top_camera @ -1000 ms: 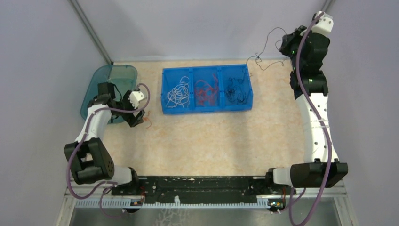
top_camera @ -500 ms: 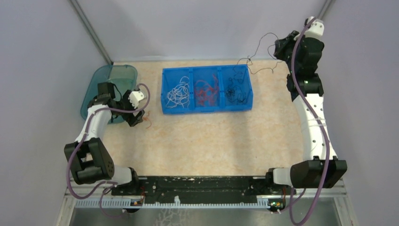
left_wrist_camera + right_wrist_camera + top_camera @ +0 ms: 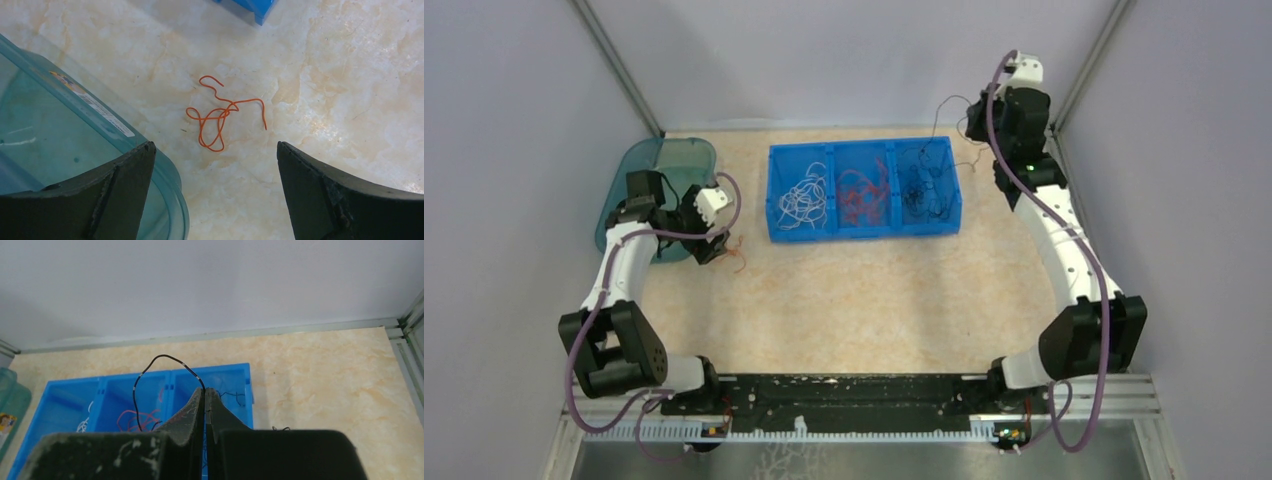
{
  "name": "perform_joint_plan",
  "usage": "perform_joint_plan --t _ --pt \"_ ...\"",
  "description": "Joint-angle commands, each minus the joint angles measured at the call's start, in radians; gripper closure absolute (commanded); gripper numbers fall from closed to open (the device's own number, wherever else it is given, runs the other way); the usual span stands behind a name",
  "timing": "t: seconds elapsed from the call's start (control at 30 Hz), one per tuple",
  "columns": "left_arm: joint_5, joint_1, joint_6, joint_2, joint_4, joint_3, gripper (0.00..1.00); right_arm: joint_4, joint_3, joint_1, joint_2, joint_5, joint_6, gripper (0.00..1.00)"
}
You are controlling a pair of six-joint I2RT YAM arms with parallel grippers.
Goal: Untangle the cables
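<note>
My right gripper [image 3: 205, 390] is shut on a thin black cable [image 3: 165, 357], which arcs up from the fingertips and hangs down over the blue tray [image 3: 235, 371]. In the top view that gripper [image 3: 972, 118] is raised beside the tray's far right corner. An orange-red cable [image 3: 220, 117] lies looped on the table by itself. My left gripper [image 3: 214, 147] is open just short of it, fingers wide apart and holding nothing. The tray [image 3: 864, 233] holds white cables [image 3: 802, 200], red cables [image 3: 862, 195] and black cables [image 3: 921, 190] in separate compartments.
A teal translucent container [image 3: 659, 165] stands at the far left, its rim [image 3: 167, 167] right under my left finger. Grey walls close in the back and both sides. A corner of the blue tray [image 3: 255, 7] shows beyond the orange cable.
The right arm has swung left from the back right corner toward the tray, carrying the black cable with it. The left arm has barely moved.
</note>
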State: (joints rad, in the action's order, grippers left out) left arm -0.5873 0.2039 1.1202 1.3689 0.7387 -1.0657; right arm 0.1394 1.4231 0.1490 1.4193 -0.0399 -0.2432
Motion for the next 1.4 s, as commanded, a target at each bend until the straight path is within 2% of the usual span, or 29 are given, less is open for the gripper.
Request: perform_joint_plan --t 0.0,0.2,0.33,0.5,0.67,0.87,1.03,1.37 --pt "-0.031 0.006 0.020 -0.030 0.024 -0.027 0.04 -0.122 -0.021 0.045 0.036 0.033 0.090 1.00" --pt "-0.025 0.006 0.022 -0.034 0.024 -0.034 0.04 -0.118 -0.014 0.075 0.114 0.049 0.082 1.00" --pt "-0.012 0.006 0.034 -0.035 0.027 -0.025 0.05 -0.182 -0.057 0.073 0.137 0.086 -0.025 1.00" --pt "-0.004 0.006 0.040 -0.044 0.028 -0.020 0.05 -0.185 -0.069 0.061 0.191 0.105 -0.144 1.00" --pt "-0.002 0.006 0.049 -0.053 0.026 -0.013 0.05 -0.102 -0.092 0.056 0.201 -0.091 -0.131 1.00" --pt "0.013 0.007 0.056 -0.039 0.028 -0.007 0.08 -0.108 -0.159 0.045 0.155 -0.297 -0.087 1.00" --pt "0.007 0.007 0.057 -0.037 0.033 -0.004 0.10 -0.123 -0.156 0.055 0.179 -0.250 -0.064 1.00" --pt "0.013 0.005 0.062 -0.046 0.032 -0.005 0.10 -0.121 -0.095 0.118 0.367 -0.205 -0.043 1.00"
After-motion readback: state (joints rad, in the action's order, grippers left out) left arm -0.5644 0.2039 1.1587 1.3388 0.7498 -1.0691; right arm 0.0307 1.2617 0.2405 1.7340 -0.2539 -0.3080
